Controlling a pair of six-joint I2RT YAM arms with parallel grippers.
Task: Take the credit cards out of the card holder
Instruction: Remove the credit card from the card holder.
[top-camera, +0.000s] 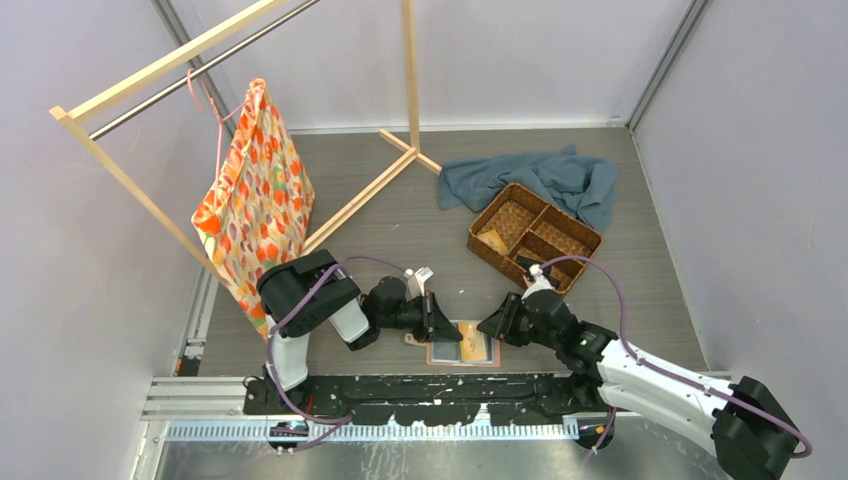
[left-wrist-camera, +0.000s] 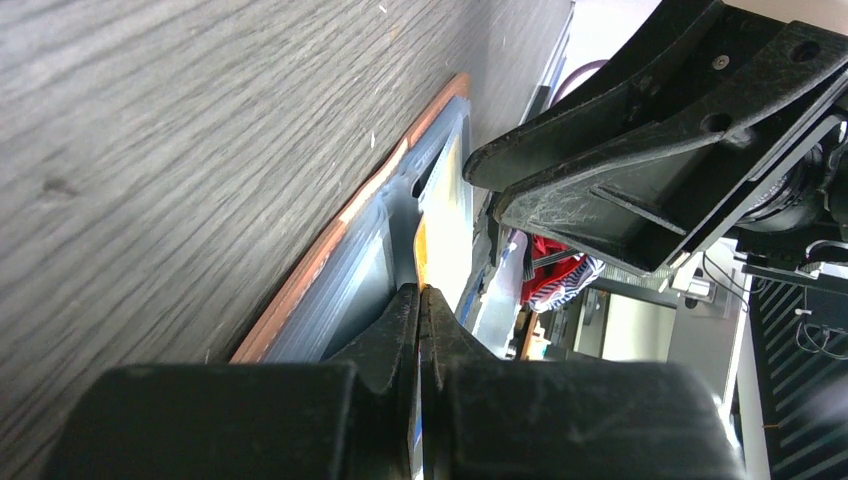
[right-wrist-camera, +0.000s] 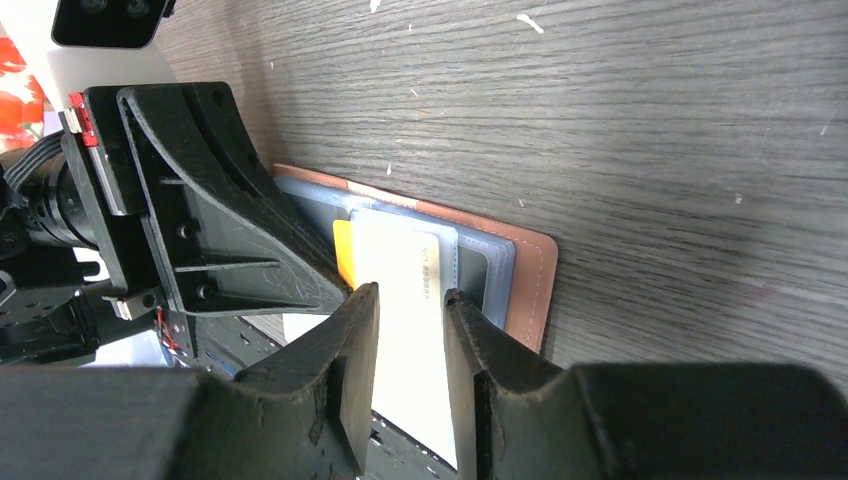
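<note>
**Task status.** By judgement, extraction is under way and not finished.

**Location of the work.** The card holder lies opened flat, lined side up, on the bench. It sits at the near edge, between the two arms.

**Left end effector**. It is closed, with a card's orange-yellow edge between the fingers. The tips rest on the holder's inner lining. Treat this as a pinch to draw the card out of its slot.

**Right end effector**. The jaws stand partly apart, one finger on each side of a pale card that projects from its slot toward the wrist. You cannot tell from the pictures whether the pads bear on the card's edges, so do not assume a grip.

**Cards in the holder.** The orange-yellow part belongs to the pale card, partly hidden by the left arm's frame. Count at least one credit card as not yet removed. The other slots are hidden from you.

**Cards possibly out.** A small tan piece lies in the left compartment of the woven basket, well apart from the holder. It may be a card already removed. It is too small to confirm.

**Work left.** Draw the pale card fully clear of its slot. Then check the hidden slots.
</note>
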